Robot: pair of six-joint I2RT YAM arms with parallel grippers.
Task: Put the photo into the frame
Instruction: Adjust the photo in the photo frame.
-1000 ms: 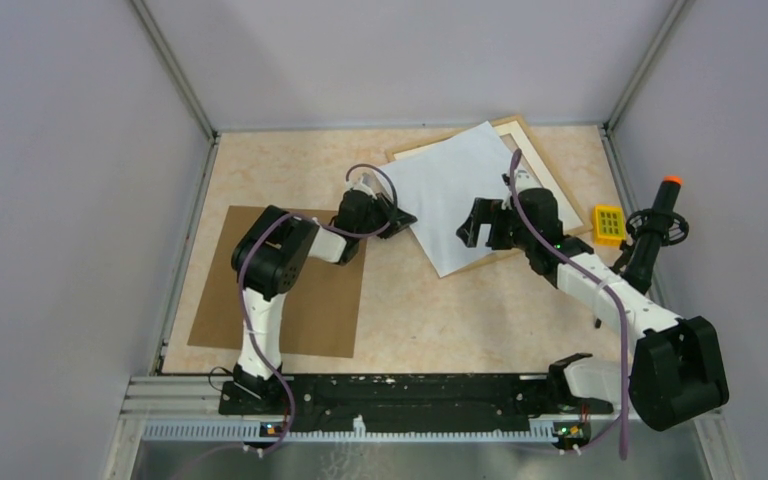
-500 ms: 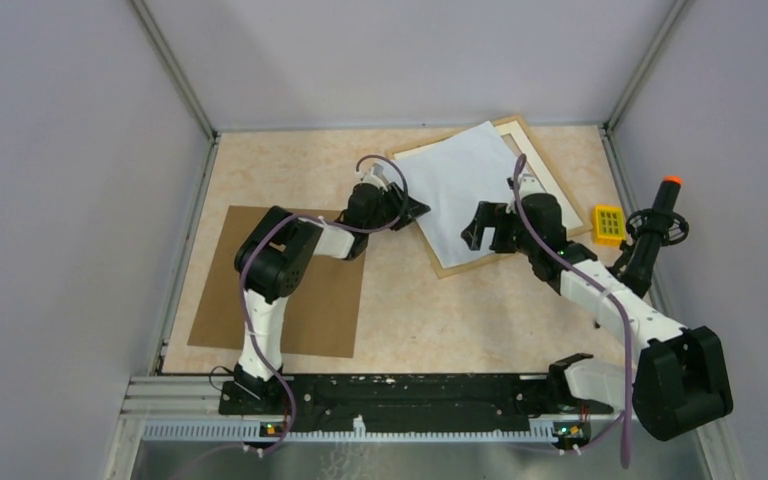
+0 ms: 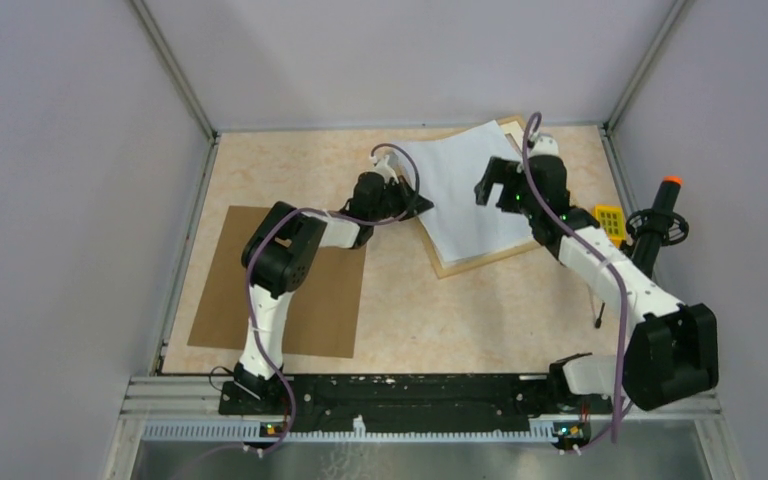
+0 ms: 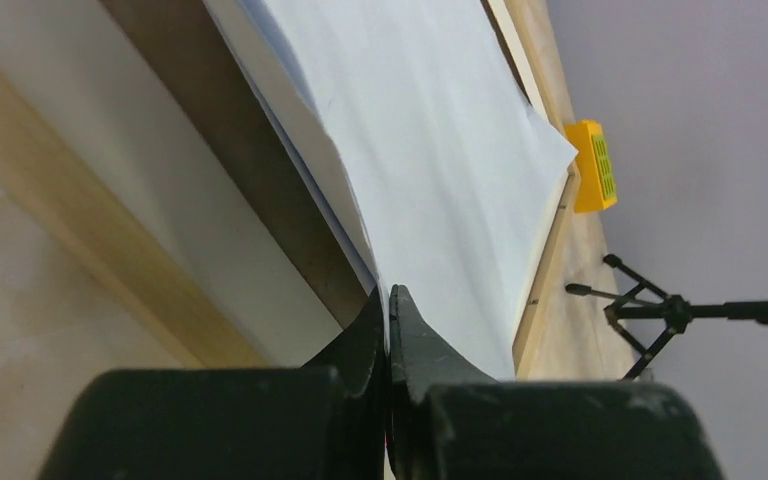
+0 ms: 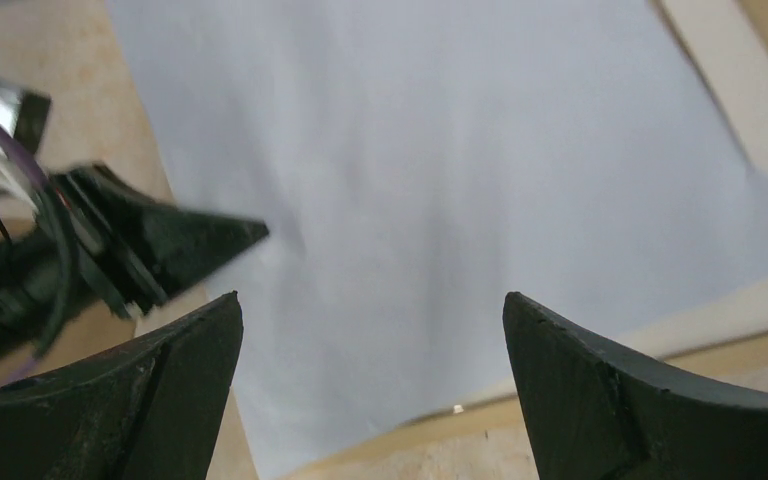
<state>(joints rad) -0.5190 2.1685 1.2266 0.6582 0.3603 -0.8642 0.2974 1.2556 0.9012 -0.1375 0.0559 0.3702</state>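
Top view: the frame [image 3: 480,262] lies at an angle on the far right part of the table [image 3: 440,320]. The photo [image 3: 465,190] rests over it, white side up, so we cannot see the print. The sheet covers most of the frame, and only the near moulding and the far right corner show past it.

Left gripper [image 3: 415,203]: it sits at the photo's left edge with the jaws pressed together on that edge. In the left wrist view the sheet [image 4: 440,150] runs straight into the seam between the fingers [image 4: 415,335]. There it is lifted and bowed above the frame moulding [image 4: 60,230].

Right gripper [image 3: 495,188]: it is over the right half of the photo. In the right wrist view the fingers [image 5: 180,385] are spread wide with nothing between them and the white sheet [image 5: 440,180] below. They do not touch the sheet.

A brown board [image 3: 280,300] lies under the left arm, well apart from the frame. A yellow block [image 3: 610,220] sits near the frame's right side.
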